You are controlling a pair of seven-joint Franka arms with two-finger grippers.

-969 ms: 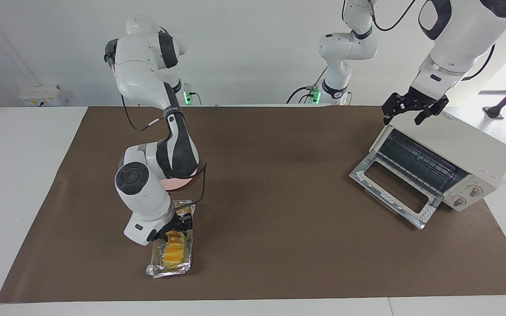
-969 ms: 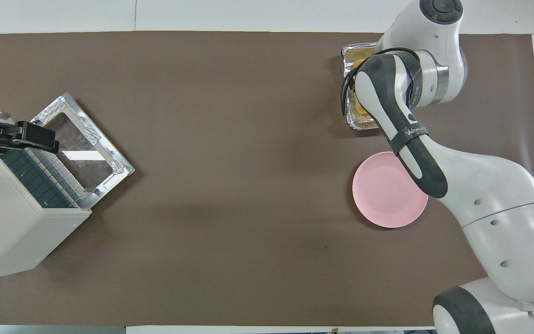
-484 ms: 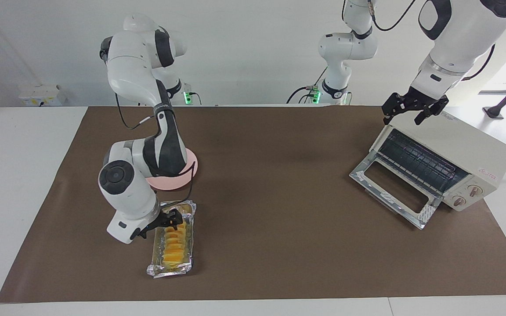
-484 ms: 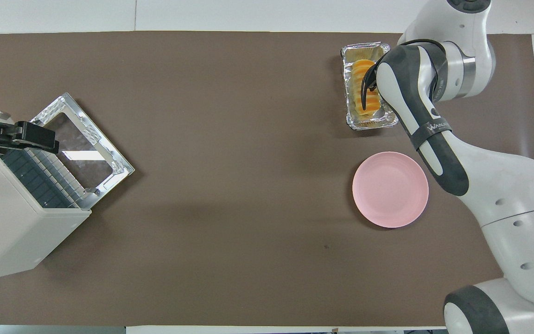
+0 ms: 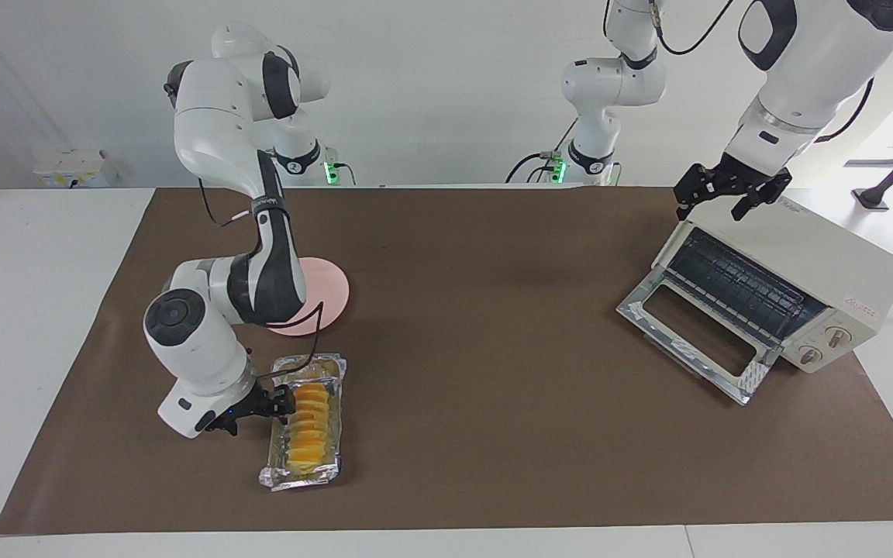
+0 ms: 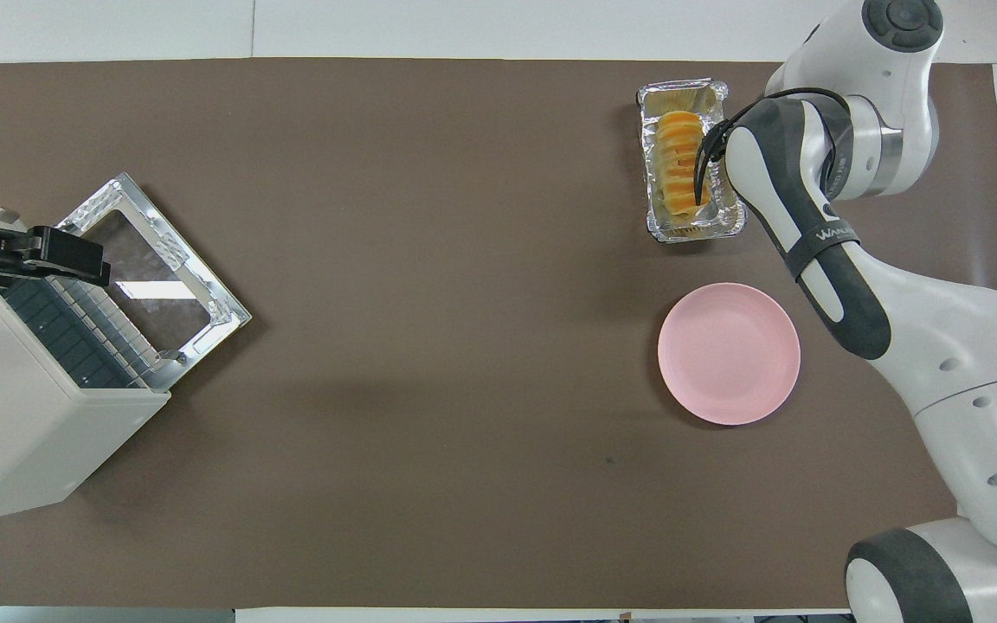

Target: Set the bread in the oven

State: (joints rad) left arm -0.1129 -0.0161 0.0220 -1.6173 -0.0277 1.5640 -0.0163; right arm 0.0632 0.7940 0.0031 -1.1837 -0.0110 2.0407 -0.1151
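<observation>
The bread [image 5: 309, 422] is a row of yellow slices lying in a crinkled foil tray [image 5: 301, 477] at the right arm's end of the table. In the overhead view the bread [image 6: 678, 160] shows in the tray [image 6: 691, 230]. My right gripper [image 5: 280, 401] is low beside the tray, at the side toward the right arm's end, level with the bread's nearer slices. The oven [image 5: 826, 260] stands at the left arm's end with its glass door [image 5: 694, 341] dropped open and its rack showing. My left gripper [image 5: 728, 192] waits, open and empty, over the oven's top front edge.
A round pink plate [image 5: 326, 291] lies nearer to the robots than the tray, partly covered by the right arm; the overhead view shows the plate [image 6: 728, 353] whole. The open oven door [image 6: 152, 275] juts onto the brown mat [image 5: 477, 325].
My right gripper has swung off the top of the bread to the tray's side toward the right arm's end, and the bread now shows uncovered. The left arm has not moved.
</observation>
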